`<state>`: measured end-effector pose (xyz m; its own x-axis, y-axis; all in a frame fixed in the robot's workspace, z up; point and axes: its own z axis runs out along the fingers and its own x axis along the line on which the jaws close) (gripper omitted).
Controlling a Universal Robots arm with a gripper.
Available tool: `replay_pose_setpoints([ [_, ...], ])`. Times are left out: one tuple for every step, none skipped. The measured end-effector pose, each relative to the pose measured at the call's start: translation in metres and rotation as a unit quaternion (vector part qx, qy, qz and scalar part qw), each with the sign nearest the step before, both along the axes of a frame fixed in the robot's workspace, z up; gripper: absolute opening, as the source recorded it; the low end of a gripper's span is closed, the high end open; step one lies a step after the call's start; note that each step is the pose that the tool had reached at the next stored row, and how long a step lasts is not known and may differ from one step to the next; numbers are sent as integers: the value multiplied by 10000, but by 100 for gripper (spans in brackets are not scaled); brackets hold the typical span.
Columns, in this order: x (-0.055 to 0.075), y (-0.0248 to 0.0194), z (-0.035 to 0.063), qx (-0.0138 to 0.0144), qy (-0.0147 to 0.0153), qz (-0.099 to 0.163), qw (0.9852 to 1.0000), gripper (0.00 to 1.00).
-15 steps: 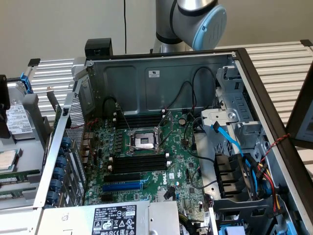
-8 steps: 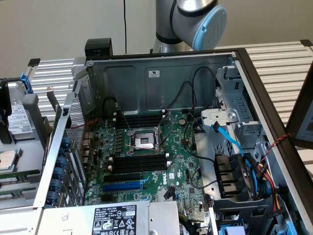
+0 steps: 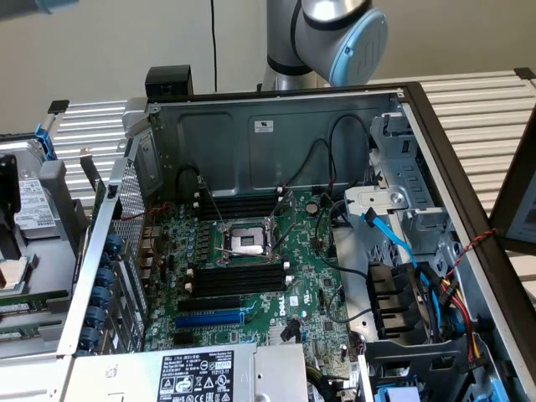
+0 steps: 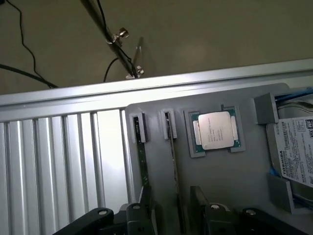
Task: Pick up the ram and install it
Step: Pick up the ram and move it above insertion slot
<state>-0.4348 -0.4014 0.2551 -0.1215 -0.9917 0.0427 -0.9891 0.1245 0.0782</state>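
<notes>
Over the tray, the gripper stands wide astride the ram (likely light, stiff, breakable); best pinched across its flat faces.

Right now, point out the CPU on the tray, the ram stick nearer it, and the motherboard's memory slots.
CPU [image 4: 215, 129], wrist view, centre of its metal lid.
ram stick nearer the CPU [image 4: 172, 161], wrist view, mid-length of its edge.
memory slots [image 3: 239, 278], exterior view, middle of a black bank beside the socket [image 3: 247, 243].

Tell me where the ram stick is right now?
In the wrist view the ram stands on edge in the grey tray, between a second stick and the processor chip, with the gripper's open fingers on either side.
</notes>
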Motion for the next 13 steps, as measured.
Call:
replay_pose_setpoints([
  [-3,0,-17,-1,0,0,10000,45],
  [-5,-2,-37,-2,1,0,10000,45],
  [-5,-8,-54,-3,0,0,10000,45],
  [-6,-25,-72,-3,1,0,10000,45],
  [-6,-50,-90,-2,0,0,10000,45],
  [-4,-86,-109,-3,0,0,10000,45],
  [-2,-123,-127,-3,1,1,10000,45],
  [2,-157,-146,-3,0,1,10000,45],
  [21,-170,-162,-3,-1,1,10000,45],
  [45,-187,-165,-4,1,1,10000,45],
  [68,-200,-168,-4,1,1,10000,45],
  [79,-209,-171,-3,-1,1,10000,45],
  [82,-215,-172,-3,-2,4,10000,45],
])
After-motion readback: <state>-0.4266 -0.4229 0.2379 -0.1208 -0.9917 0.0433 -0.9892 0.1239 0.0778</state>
